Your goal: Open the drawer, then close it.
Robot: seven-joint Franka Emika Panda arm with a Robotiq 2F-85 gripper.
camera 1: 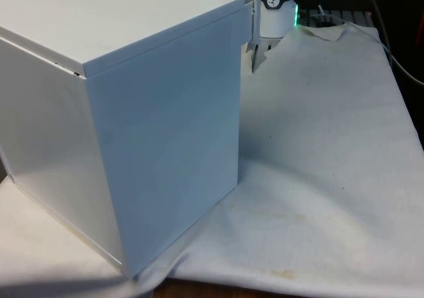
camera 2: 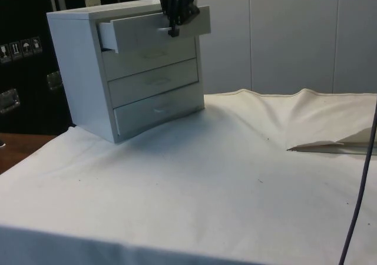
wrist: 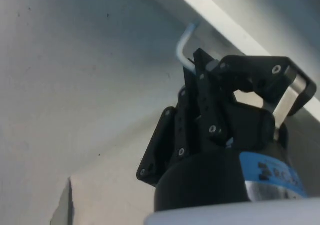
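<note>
A white chest of drawers (camera 1: pixel 132 112) stands on the table with its back and side to the front view. In the side view the chest (camera 2: pixel 76 70) shows its drawer fronts, and the top drawer (camera 2: pixel 141 32) stands pulled out a little way. The edge of that drawer front (camera 1: pixel 252 16) juts past the chest's corner. My black gripper (camera 2: pixel 174 29) hangs at the top drawer's front, and its tips (camera 1: pixel 254 59) are hidden behind the chest in the front view. Seen from the wrist, the gripper (wrist: pixel 240 82) is shut on the drawer's thin metal handle (wrist: pixel 185 47).
The lower drawers (camera 2: pixel 153 79) are pushed in flush. The white cloth (camera 2: pixel 235 176) lies rumpled, with a raised fold (camera 2: pixel 324 147) at the side view's right. A dark cable (camera 2: pixel 359 206) hangs down at that view's right edge.
</note>
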